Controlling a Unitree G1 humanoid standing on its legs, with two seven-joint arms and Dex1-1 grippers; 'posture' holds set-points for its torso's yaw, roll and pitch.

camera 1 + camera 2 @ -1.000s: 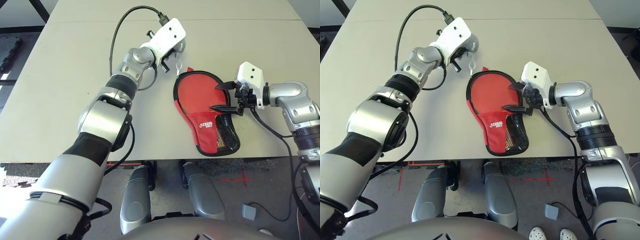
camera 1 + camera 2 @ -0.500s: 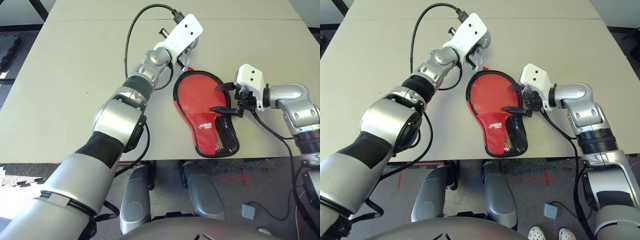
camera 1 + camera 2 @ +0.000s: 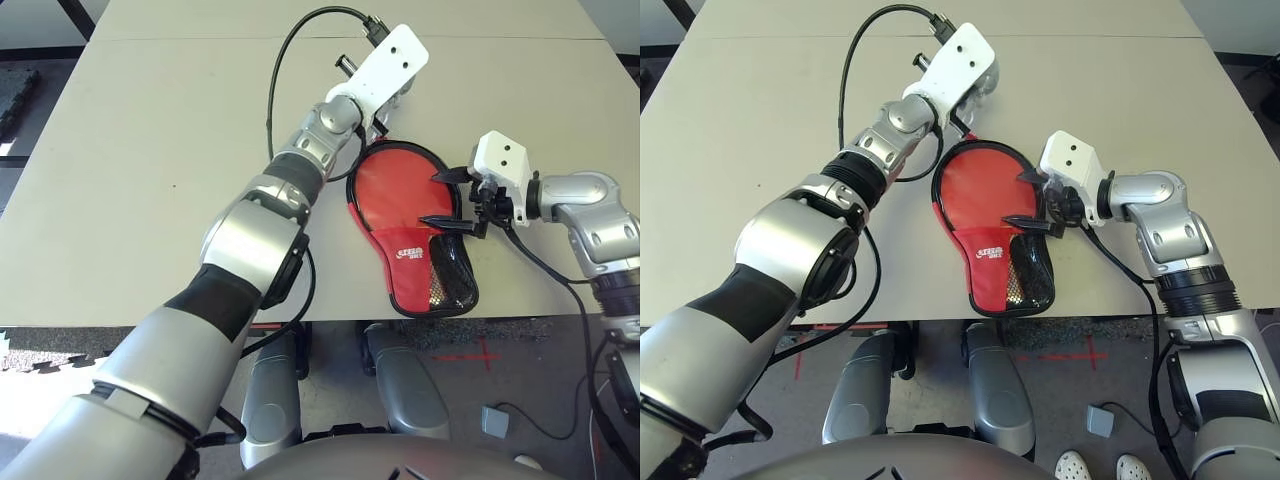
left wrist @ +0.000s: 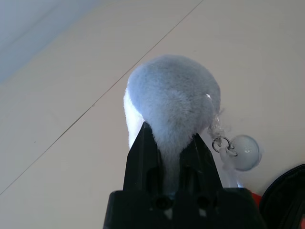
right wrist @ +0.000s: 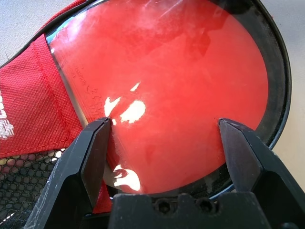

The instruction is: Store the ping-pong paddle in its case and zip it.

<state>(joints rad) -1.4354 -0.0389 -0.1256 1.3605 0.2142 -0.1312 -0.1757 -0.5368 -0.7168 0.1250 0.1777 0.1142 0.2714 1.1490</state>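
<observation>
Grey plush toy [image 4: 174, 102] sits clamped in my left gripper [image 4: 167, 138]; I'd draw it steadily along the red fabric case's [image 3: 420, 262] rim. Right gripper [image 3: 443, 197] stands spread over the red rubber paddle [image 5: 167, 90]; I'd press it flat.

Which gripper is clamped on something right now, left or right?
The left gripper, pinching the grey plush toy; the right gripper stands open over the paddle.

On the table [image 3: 150, 150] there was one case [image 3: 415, 262], and inside it one ping-pong paddle [image 5: 171, 90]. Just beside the case's round end there was one grey plush toy [image 4: 174, 102], with one small clear suction cup [image 4: 244, 151] hanging from it. Two grippers were at the case: the left gripper [image 4: 167, 143] and the right gripper [image 5: 164, 143].
</observation>
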